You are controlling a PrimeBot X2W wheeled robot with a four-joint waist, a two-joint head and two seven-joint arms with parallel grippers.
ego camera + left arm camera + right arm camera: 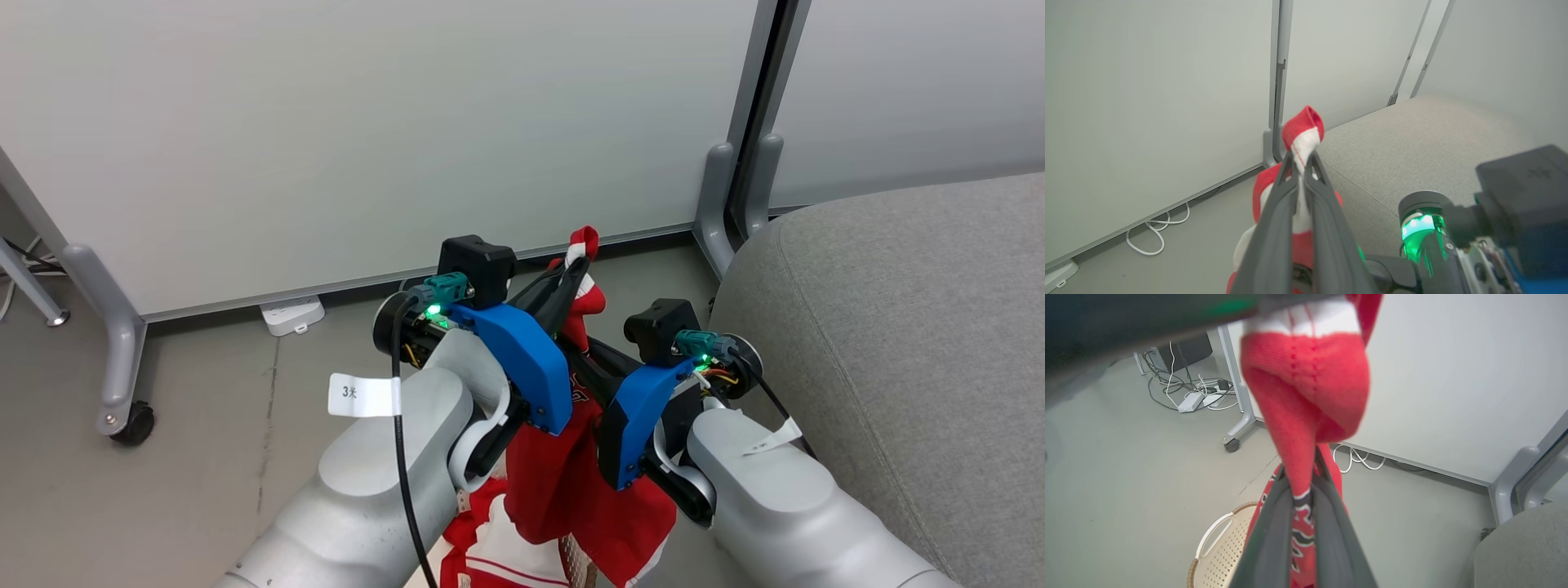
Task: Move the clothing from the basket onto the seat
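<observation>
Obs., standing beside the rig

- Left gripper [578, 273]: fingers pressed together on a red-and-white edge of the clothing [563, 482]. A small loop of fabric sticks up past the tips; the left wrist view shows this well.
- Right gripper [1300, 473]: fingers pinched on a fold of the same garment, lower down. The cloth runs taut up from it to the other arm.
- The garment hangs in the air between the two arms, clear of the floor, with its tail drooping toward the basket [1220, 543] directly below.
- A second red-and-white piece [490, 547] lies low at the bottom of the head view. It appears to be in the basket, though its edge is hard to make out there.
- The seat [898, 327] is just to the robot's right; none of its visible surface has anything on it.

Step (judgement): lift-out of the first garment is done, and the carry is about to begin. The next move calls for opening the left gripper and swinging the right arm alone toward the seat, keeping the tail above the cushion's rounded edge, then lowering and letting go.

Writing: the white tag [363, 396] on the left forearm cable reads "3米". The print [1302, 535] on the garment is black and white, and too blurred to read. The tag [771, 441] on the right arm is blank as far as I can see
</observation>
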